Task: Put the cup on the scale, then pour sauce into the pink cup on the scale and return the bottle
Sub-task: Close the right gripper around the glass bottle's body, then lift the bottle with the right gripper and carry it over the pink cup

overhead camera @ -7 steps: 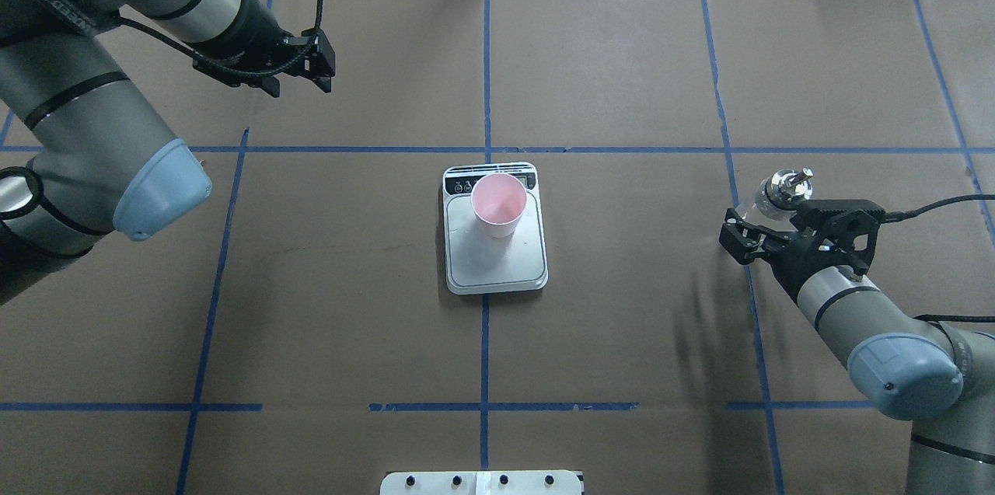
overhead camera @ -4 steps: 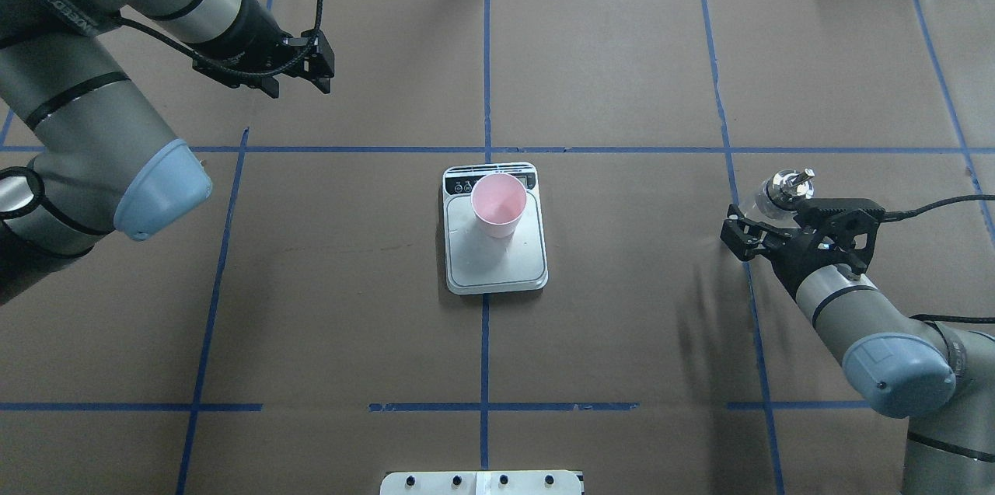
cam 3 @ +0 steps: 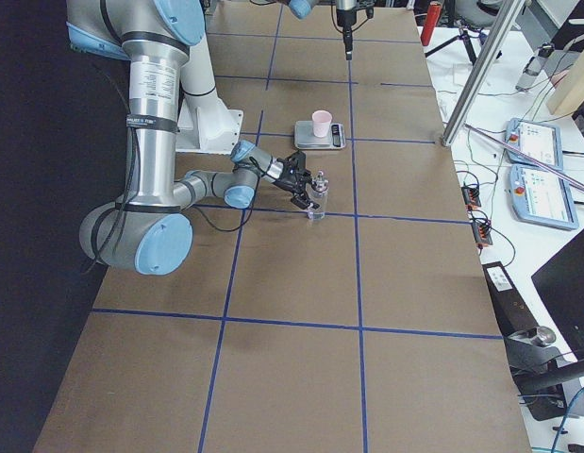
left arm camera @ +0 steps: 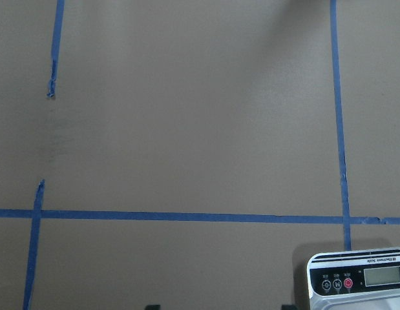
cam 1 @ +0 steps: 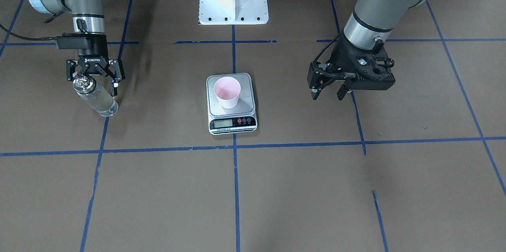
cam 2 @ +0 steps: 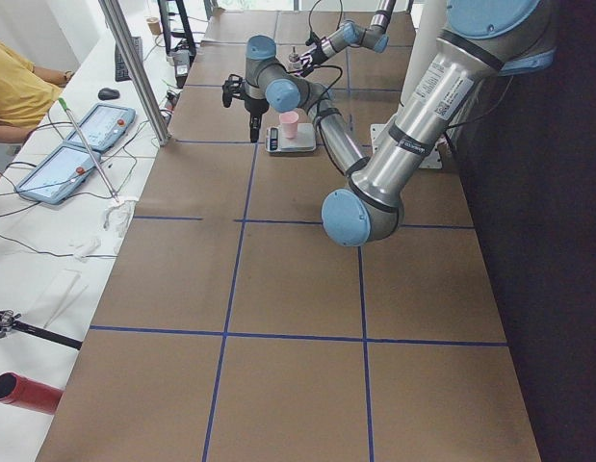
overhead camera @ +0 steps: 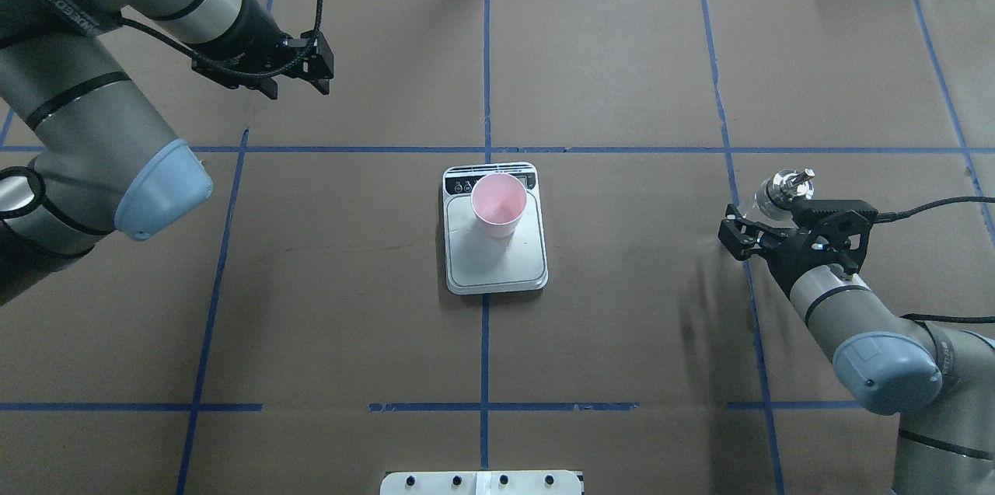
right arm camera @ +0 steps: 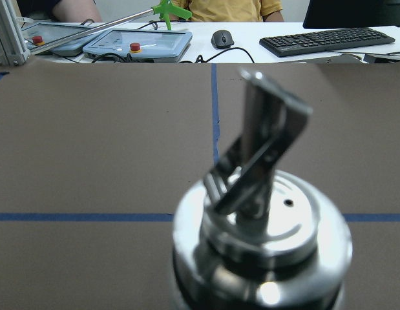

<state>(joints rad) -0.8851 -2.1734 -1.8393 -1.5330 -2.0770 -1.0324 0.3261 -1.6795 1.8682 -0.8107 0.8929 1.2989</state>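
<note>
Cup (cam 1: 227, 92) is up on the scale (cam 1: 247, 93), standing upright on the silver platform just behind the display (cam 1: 224, 123), mouth up, pink inside on show. Any liquid in there? Cannot tell from these views. The scale sits mid-table (overhead camera: 622, 324), square on the centre tape line (overhead camera: 486, 75).

Over to the right side of the overhead view: the bottle (cam 1: 97, 99) stands upright on the table, just beside another blue line and well apart from the scale. You cannot make out any sauce through the glass.

The right gripper (cam 1: 94, 84) is at the bottle's top, pointing more sideways than down, its fingers (cam 1: 117, 80) spread wide to either side of the metal collar, far wider than the neck. The collar sits closer to one finger than the other, and whether that finger touches it is hard to say. In the right wrist view the spout and collar fill the middle, very close and blurred.

Across on the far left, the left gripper (cam 1: 327, 95) hangs above the table, well away from scale and cup. It is partly open, and empty. Its wrist camera looks straight down on brown paper and tape, with just the display end of the scale in the lower right corner.
</note>
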